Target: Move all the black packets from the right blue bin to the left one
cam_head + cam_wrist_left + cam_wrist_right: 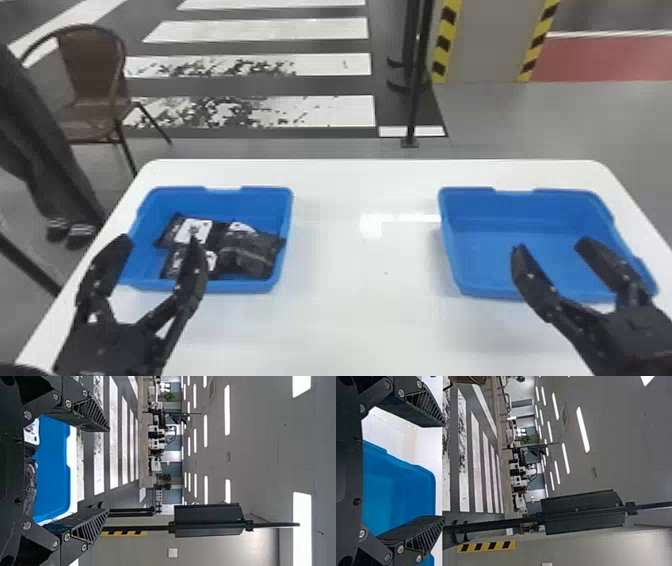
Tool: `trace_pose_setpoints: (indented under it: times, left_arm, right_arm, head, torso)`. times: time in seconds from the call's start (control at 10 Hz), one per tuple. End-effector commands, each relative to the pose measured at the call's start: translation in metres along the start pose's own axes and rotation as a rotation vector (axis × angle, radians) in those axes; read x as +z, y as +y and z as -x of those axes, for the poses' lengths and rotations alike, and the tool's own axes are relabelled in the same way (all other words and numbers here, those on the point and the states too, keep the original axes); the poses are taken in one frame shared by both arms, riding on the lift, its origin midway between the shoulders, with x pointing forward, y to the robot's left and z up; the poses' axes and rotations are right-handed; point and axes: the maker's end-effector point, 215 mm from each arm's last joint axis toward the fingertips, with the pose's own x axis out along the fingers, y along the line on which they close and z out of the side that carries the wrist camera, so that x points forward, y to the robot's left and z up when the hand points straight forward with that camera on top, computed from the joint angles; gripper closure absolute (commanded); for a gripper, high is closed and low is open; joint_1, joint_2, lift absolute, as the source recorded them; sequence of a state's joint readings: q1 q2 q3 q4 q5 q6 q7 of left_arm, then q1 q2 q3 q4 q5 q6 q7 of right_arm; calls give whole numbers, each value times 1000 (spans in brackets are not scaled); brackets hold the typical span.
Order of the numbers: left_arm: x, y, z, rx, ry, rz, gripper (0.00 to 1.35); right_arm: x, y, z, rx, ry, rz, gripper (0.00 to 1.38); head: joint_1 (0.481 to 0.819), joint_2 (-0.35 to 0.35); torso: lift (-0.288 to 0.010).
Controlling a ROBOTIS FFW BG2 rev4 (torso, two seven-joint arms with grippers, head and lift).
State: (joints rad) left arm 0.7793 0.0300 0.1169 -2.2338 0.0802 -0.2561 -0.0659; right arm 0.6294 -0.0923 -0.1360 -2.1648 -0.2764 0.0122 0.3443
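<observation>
black packets [227, 252] with white labels [201, 229] in the left blue bin [225, 202]

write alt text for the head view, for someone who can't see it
Black packets lie piled in the left blue bin; the right blue bin is empty. Open left gripper and right gripper show before them, over a white table.

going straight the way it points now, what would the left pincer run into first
Looks free as far as shown: the left pincer seems aimed over the left blue bin and past the table, though its height above the rim is unclear.
</observation>
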Motion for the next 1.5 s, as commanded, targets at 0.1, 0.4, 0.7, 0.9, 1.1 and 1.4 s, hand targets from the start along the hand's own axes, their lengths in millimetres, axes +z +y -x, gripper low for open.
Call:
trace_pose_setpoints:
  times: [0.1, 0.4, 0.7, 0.9, 1.1, 1.4]
  left_arm:
    - [4, -2, -2, -4, -14, 0, 344]
    - [4, -2, -3, -5, -14, 0, 344]
    - [6, -3, -4, -8, -21, 1, 344]
    - [6, -3, -4, -8, -21, 2, 344]
    - [5, -5, -4, -12, -18, 4, 344]
    - [5, -4, -4, -11, -18, 2, 344]
  right_arm:
    - [0, 5, -2, 13, -2, -7, 213]
    - [1, 8, -4, 19, -6, -6, 213]
    - [3, 10, -5, 24, -10, -5, 213]
    - [2, 11, -6, 26, -8, -4, 213]
    - [3, 11, -6, 27, -13, -3, 214]
    - [3, 11, -5, 26, -16, -4, 214]
  head:
    - [695, 66]
    - [695, 71]
    - [695, 72]
    - [695, 74]
    - [695, 75]
    - [695, 73]
  torso:
    - [-140]
    - [-140]
    - [-140]
    - [-140]
    - [-140]
    - [-140]
